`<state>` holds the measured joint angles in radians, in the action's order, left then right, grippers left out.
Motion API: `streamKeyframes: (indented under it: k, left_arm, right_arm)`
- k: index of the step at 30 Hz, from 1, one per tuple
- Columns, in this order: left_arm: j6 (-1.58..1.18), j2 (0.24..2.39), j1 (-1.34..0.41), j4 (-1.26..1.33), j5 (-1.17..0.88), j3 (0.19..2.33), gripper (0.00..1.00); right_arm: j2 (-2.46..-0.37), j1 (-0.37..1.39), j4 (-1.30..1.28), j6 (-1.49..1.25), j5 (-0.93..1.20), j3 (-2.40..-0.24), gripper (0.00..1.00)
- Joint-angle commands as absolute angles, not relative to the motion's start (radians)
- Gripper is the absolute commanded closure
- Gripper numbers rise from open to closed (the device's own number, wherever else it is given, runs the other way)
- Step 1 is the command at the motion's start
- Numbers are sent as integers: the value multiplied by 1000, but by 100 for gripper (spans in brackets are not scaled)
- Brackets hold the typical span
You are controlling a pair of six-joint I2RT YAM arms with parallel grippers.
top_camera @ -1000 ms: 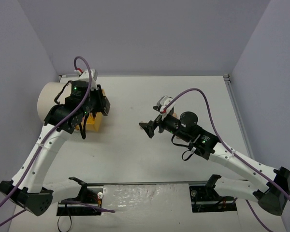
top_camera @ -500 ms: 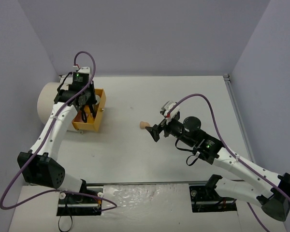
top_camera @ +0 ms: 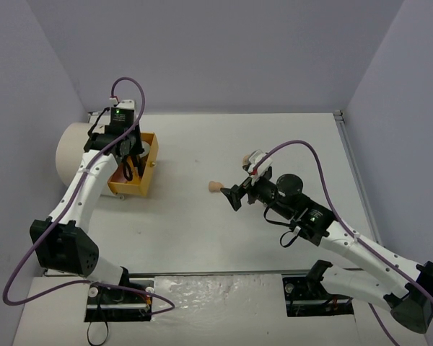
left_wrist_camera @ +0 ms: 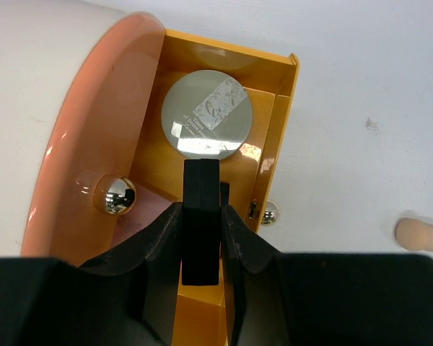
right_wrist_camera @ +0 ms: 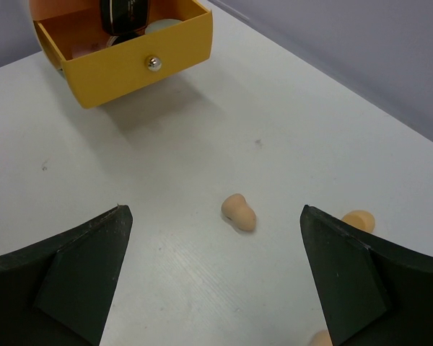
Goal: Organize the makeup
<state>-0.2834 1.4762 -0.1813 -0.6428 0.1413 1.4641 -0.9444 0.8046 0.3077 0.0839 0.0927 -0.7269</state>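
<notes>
My left gripper point(left_wrist_camera: 201, 208) is shut on a black square compact point(left_wrist_camera: 200, 216), held on edge over the open yellow drawer point(left_wrist_camera: 283, 130). A pale green disc point(left_wrist_camera: 206, 112) lies flat at the drawer's back. From above, the left gripper point(top_camera: 130, 163) hangs over the drawer point(top_camera: 130, 189). My right gripper point(right_wrist_camera: 214, 210) stands wide open above the table with nothing between its fingers. A peach egg-shaped sponge point(right_wrist_camera: 239, 212) lies on the table just ahead of it, also seen from above as the sponge point(top_camera: 215, 187) left of the right gripper point(top_camera: 235, 196). Two more peach sponges point(right_wrist_camera: 358, 220) lie to the right.
A large cream cylinder with an orange front point(left_wrist_camera: 79, 137) lies against the drawer's left side, the same cylinder point(top_camera: 72, 148) at the table's far left. The drawer has a small silver knob point(right_wrist_camera: 153, 63). Grey walls close in the table at left, back and right.
The left arm has stretched out and brought its gripper with the compact down over the drawer. The right gripper has backed slightly right, uncovering the peach sponge.
</notes>
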Motion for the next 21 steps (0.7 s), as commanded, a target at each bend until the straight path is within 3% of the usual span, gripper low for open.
streamKeyframes:
  k: [1,10,21]
  left_arm:
    - [-261,1465,-173,-623,206,1456,100]
    - [-251,1454,-175,-667,331,1487,100]
    - [-201,1423,-178,-539,144,1483,100]
  right_arm:
    - [-914,790,368,91,89,-726,0]
    - [-914,782,371,87,97,-717,0]
    - [-920,771,383,76,116,-709,0]
